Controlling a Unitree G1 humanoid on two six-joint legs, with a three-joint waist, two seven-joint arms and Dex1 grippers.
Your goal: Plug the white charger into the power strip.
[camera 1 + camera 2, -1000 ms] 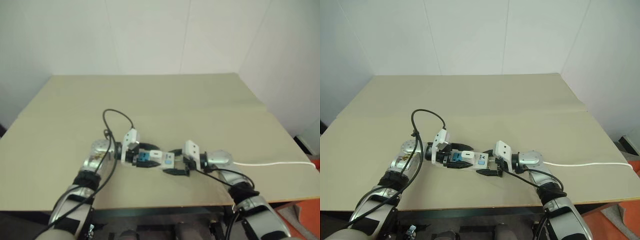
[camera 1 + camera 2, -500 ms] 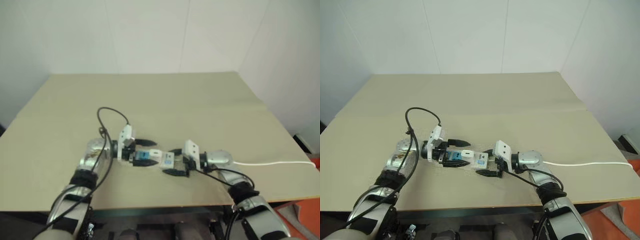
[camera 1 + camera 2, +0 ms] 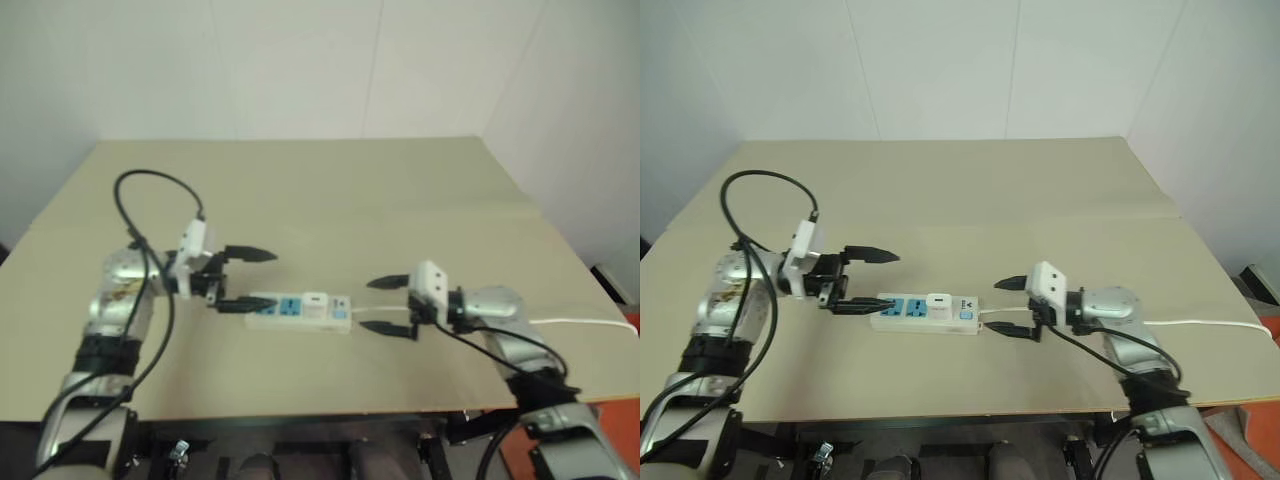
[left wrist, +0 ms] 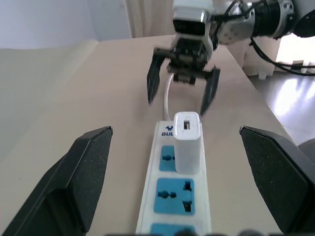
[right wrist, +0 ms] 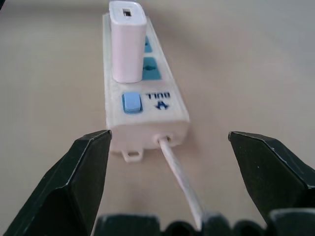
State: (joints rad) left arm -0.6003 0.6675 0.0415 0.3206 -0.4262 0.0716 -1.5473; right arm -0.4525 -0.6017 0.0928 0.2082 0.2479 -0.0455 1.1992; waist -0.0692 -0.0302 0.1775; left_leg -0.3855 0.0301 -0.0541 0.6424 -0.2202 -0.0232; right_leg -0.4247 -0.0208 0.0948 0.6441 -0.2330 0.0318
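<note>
The power strip (image 3: 925,313) lies flat on the beige table near its front edge. The white charger (image 3: 938,301) stands upright in the socket nearest the strip's cable end, also seen as the white charger (image 4: 187,142) and the white charger (image 5: 127,40). My left gripper (image 3: 865,281) is open just off the strip's left end, holding nothing. My right gripper (image 3: 1009,306) is open off the strip's right end, where the thin white cable (image 5: 182,175) leaves, and it is empty too. Two blue sockets (image 4: 173,189) beside the charger are free.
The strip's white cable (image 3: 1200,325) runs right across the table (image 3: 990,200) and over its right edge. A black cable loop (image 3: 750,205) arches above my left arm. White walls stand close behind and to the right of the table.
Both grippers have let go of the strip and charger and drawn apart, the left one leftward and up, the right one rightward and up. The charger stays plugged in.
</note>
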